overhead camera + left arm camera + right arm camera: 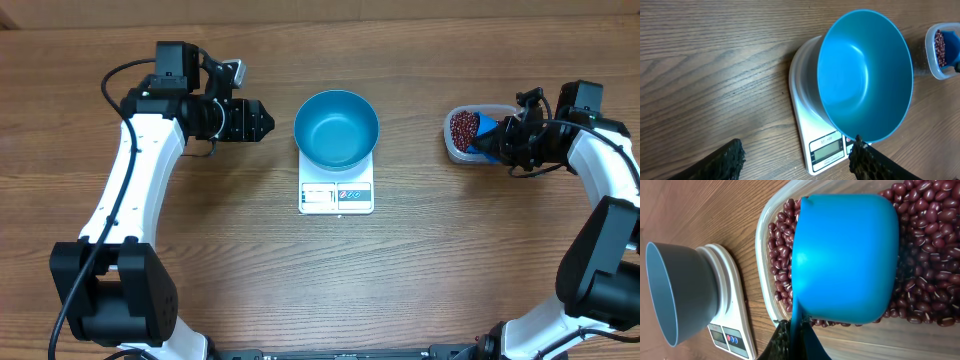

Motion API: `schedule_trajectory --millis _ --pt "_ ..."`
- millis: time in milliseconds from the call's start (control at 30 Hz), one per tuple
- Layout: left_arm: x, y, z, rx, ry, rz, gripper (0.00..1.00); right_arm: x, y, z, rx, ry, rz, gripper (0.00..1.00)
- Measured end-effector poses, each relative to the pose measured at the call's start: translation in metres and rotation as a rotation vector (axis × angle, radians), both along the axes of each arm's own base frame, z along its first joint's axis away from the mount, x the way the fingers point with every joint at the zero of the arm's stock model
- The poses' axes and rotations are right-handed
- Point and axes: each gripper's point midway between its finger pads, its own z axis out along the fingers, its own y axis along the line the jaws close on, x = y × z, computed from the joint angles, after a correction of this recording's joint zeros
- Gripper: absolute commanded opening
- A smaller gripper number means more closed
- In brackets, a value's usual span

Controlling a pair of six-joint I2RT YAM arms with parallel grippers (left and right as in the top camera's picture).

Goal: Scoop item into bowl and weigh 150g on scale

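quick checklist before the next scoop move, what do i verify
1. bowl sits on scale: ok
2. bowl empty, ready for filling: ok
3. right claw shut on scoop handle: ok
4. scoop inside the tub, on the beans: ok
5. scoop loaded: cannot tell, only its back shows
6. left claw open, apart from bowl: ok
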Motion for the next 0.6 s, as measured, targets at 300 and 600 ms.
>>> schedule_trajectory --millis 300,600 --pt "-0.002 -0.005 -0.001 0.0 0.005 -0.011 0.7 -0.004 -0.012 0.001 0.081 -0.001 -0.041 0.04" --pt "-0.006 -0.016 -0.001 0.001 0.011 -0.038 0.7 -0.005 -0.016 0.001 0.129 -0.007 -0.055 0.04"
